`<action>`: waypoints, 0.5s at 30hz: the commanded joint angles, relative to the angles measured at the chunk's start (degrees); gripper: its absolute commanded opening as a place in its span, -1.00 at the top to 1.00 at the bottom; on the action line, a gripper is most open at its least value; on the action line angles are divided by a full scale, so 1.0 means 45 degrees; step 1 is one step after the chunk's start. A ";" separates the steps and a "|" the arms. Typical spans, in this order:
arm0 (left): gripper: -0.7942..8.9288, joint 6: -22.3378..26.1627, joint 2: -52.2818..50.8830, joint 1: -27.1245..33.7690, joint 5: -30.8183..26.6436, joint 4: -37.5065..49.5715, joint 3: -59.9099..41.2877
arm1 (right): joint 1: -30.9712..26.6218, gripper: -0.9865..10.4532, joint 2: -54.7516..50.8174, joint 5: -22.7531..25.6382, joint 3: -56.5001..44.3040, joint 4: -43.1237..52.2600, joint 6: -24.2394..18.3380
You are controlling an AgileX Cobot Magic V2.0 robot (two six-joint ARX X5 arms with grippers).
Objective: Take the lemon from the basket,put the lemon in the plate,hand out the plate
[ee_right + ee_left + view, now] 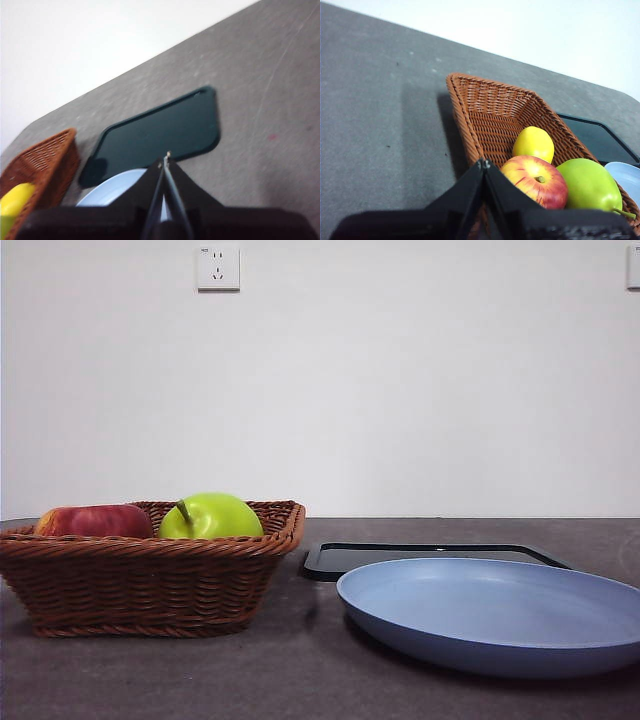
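Left gripper [484, 162] jaws are sitting pressed together, tips meeting, holding nothing; they are hanging over the near rim of the basket [470, 120], just above the red apple [536, 181]. Right gripper [165, 159] jaws are also closed tip to tip, empty, hovering over the plate [107, 192] edge with the black tray [160, 132] just beyond.

The lemon [533, 144] is lying inside the basket in the left wrist view, centre-right of that frame, touching the red apple and next to the green apple [590, 185]. In the front view the lemon is not showing, hidden behind the basket wall and the apples.

Front view: basket [150, 580] is sitting lower left on the dark surface [300, 670], red apple [95, 521] and green apple [212, 515] poking above its rim. Plate [500, 615] is resting lower right, empty, close beside the basket. Black tray [430, 552] is lying flat right behind the plate. No arm is showing in the front view. Wall socket [218, 268] is sitting upper left on the white wall.
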 commanded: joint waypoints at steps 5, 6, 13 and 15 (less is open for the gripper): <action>0.82 -0.0223 0.2118 0.0039 -0.0214 -0.0335 0.1865 | 0.0019 0.82 0.1515 -0.0131 0.2050 -0.0918 0.0151; 0.82 -0.0175 0.2599 0.0039 -0.0204 -0.0330 0.2171 | 0.0019 0.82 0.1821 -0.0136 0.2356 -0.1044 -0.0034; 0.82 0.0928 0.6159 -0.0010 0.1025 -0.0486 0.4891 | 0.0019 0.82 0.4396 -0.0146 0.4988 -0.2579 -0.1540; 0.82 0.0976 0.7130 -0.0078 0.1360 -0.0714 0.5707 | 0.0019 0.82 0.5134 -0.0146 0.5702 -0.3172 -0.2069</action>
